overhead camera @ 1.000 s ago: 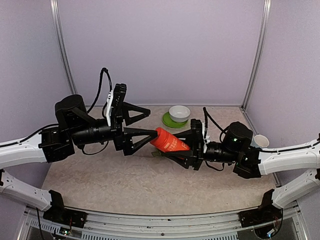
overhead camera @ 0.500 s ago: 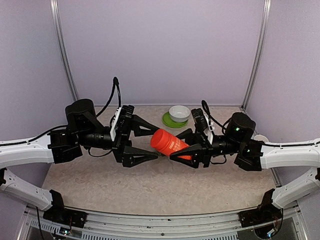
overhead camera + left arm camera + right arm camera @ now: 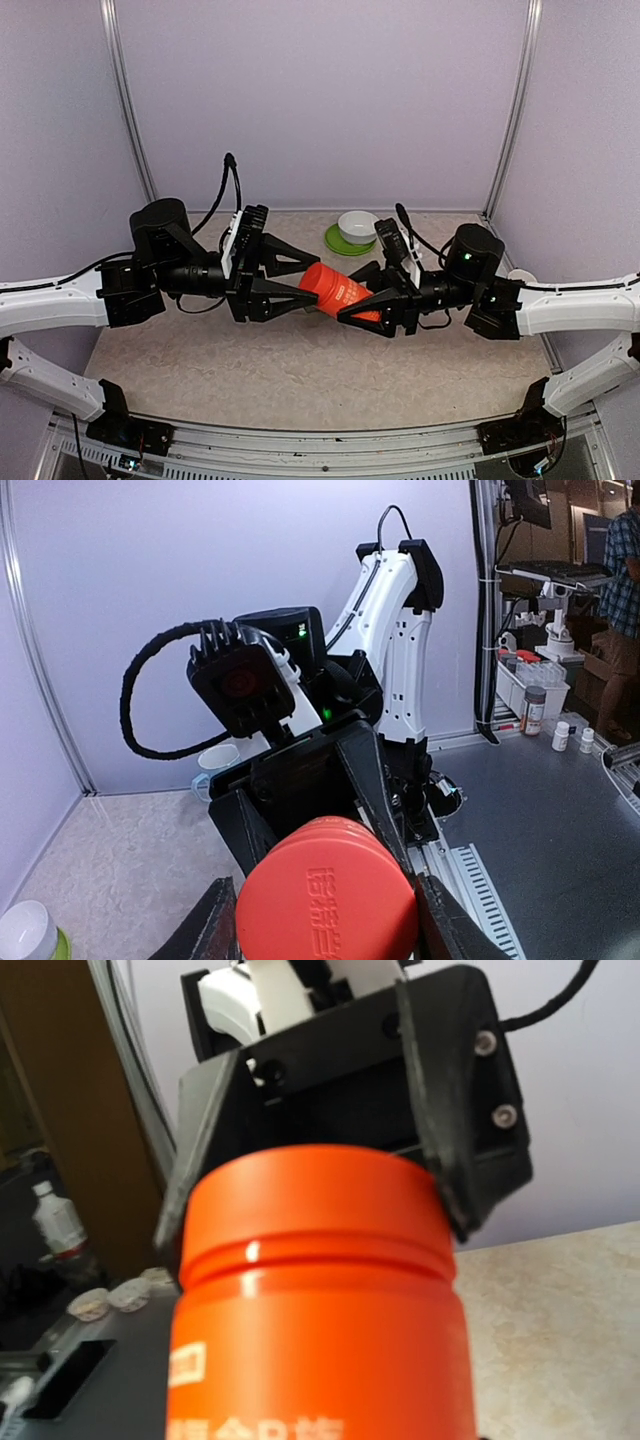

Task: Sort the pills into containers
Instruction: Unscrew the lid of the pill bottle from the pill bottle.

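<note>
A red bottle [image 3: 340, 292] hangs tilted above the table's middle, held between both arms. My right gripper [image 3: 350, 293] is shut on its body, which fills the right wrist view [image 3: 315, 1310]. My left gripper [image 3: 308, 283] faces it from the left, its fingers [image 3: 440, 925] pressed against both sides of the red cap [image 3: 325, 900]. The containers and the pills are hidden or out of view.
A white bowl [image 3: 358, 226] sits on a green plate [image 3: 343, 243] at the back of the table. A white mug [image 3: 520, 277] stands by the right wall. Purple walls close in the left, back and right sides.
The left gripper has closed from wide open onto the bottle's cap. Both arms shifted slightly, and the bottle stays in the right gripper.
</note>
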Controlling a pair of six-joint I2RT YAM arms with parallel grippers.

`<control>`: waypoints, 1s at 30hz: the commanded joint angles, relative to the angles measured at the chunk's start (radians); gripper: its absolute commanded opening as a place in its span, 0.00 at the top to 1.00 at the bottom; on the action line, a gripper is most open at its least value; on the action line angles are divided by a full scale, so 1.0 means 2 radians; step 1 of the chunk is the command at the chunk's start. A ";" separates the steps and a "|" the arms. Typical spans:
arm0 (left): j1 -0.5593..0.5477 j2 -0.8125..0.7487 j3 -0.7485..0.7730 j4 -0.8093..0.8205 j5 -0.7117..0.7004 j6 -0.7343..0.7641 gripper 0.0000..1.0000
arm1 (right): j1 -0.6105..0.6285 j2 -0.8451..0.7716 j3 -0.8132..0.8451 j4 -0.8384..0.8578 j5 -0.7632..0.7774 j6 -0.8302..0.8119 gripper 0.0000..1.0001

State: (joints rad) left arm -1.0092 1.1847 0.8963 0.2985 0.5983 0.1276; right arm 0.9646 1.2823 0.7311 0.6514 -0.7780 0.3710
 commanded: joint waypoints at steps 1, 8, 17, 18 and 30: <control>0.002 0.015 0.009 0.033 -0.076 -0.094 0.64 | -0.003 -0.014 0.007 -0.029 0.086 -0.079 0.74; -0.008 0.036 0.012 0.030 -0.171 -0.243 0.62 | 0.001 -0.030 -0.013 -0.020 0.222 -0.166 0.76; -0.018 0.042 0.025 0.003 -0.232 -0.321 0.40 | 0.036 -0.027 -0.013 -0.006 0.361 -0.244 0.76; -0.018 0.040 0.027 0.003 -0.231 -0.318 0.33 | 0.037 -0.026 -0.012 -0.010 0.362 -0.243 0.76; 0.021 0.015 0.028 0.046 -0.155 -0.214 0.01 | 0.037 -0.018 -0.004 -0.003 0.237 -0.136 0.76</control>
State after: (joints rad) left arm -0.9913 1.2022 0.9234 0.3279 0.1730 -0.3794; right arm 1.0328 1.2404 0.6975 0.5808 -0.2104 0.0013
